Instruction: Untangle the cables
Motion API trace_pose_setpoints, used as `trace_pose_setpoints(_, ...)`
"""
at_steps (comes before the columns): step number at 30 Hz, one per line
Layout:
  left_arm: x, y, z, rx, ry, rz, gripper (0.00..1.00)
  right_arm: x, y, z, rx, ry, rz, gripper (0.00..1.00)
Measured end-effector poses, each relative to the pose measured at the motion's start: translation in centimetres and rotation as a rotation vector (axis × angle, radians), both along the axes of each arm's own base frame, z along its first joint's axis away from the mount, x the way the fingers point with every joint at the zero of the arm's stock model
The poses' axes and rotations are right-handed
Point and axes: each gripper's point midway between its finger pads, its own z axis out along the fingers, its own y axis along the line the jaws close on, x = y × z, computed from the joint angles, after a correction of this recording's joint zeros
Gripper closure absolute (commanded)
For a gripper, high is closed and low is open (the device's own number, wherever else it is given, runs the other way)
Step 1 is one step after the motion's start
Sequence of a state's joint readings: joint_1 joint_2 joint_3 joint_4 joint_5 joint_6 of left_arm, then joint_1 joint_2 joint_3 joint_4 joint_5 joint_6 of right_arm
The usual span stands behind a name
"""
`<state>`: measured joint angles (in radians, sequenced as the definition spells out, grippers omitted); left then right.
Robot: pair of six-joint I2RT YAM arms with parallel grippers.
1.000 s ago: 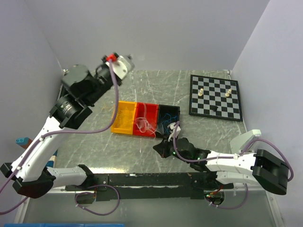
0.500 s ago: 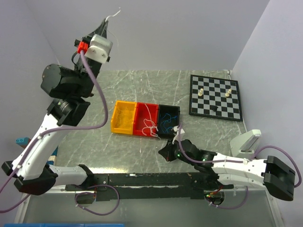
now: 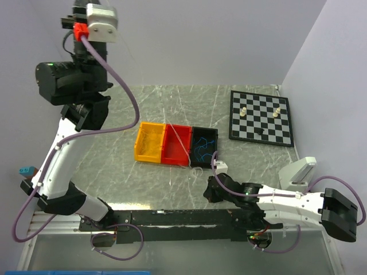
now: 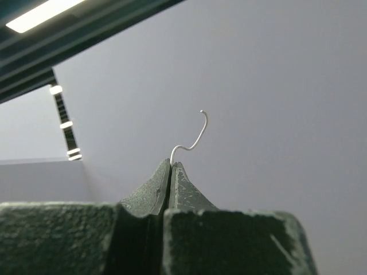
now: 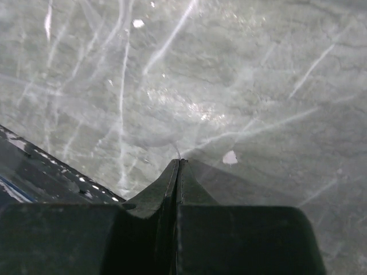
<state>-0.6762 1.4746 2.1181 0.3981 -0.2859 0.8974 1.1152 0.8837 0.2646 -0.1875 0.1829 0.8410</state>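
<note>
My left gripper (image 3: 81, 7) is raised high at the top left, its jaws shut on a thin white cable (image 4: 194, 137) whose curled end sticks out past the tips (image 4: 171, 164). In the top view a faint white strand (image 3: 186, 156) crosses the red bin (image 3: 172, 153). My right gripper (image 3: 209, 193) is low over the table, just in front of the bins. Its jaws (image 5: 179, 161) are shut, with a hair-thin wire end showing at the tips. Blue cables (image 3: 202, 148) lie coiled in the black bin (image 3: 213, 153). Yellow cable lies in the yellow bin.
A yellow bin (image 3: 148, 143) stands left of the red one. A chessboard (image 3: 261, 117) with a few pieces lies at the back right. White walls close in the back and both sides. A black rail (image 3: 172, 217) runs along the near edge.
My left arm has swung up and left, lifting the white cable's loops out of the red bin. My right gripper has drawn back from the bins toward the near edge.
</note>
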Motion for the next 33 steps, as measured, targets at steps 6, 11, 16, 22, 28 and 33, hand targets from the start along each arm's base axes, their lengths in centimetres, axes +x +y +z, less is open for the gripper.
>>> trace_pose_setpoints(6,-0.9,1.3,1.6,-0.016,-0.064,0.044,0.99,-0.4,-0.5,-0.7,-0.033,0.027,-0.006,1.00)
trace_pose_setpoints(11,-1.3,1.2,4.1,-0.035,-0.142,0.056,0.99,-0.4,0.1,-0.6,-0.055,0.038,0.004,1.00)
trace_pose_setpoints(16,1.4,-1.8,-1.8,0.104,0.026,-0.026,0.99,-0.2,0.8,1.5,0.017,-0.022,0.033,1.00)
trace_pose_setpoints(22,4.7,-6.0,-11.9,0.209,0.311,-0.202,0.99,0.7,1.5,5.2,0.117,-0.140,0.062,1.00)
trace_pose_setpoints(28,7.0,-9.2,-23.8,0.274,0.595,-0.320,0.99,1.8,2.3,9.9,0.201,-0.245,0.060,1.00)
trace_pose_setpoints(33,7.8,-10.8,-30.4,0.323,0.749,-0.371,0.99,2.5,2.0,12.4,0.237,-0.306,0.035,1.00)
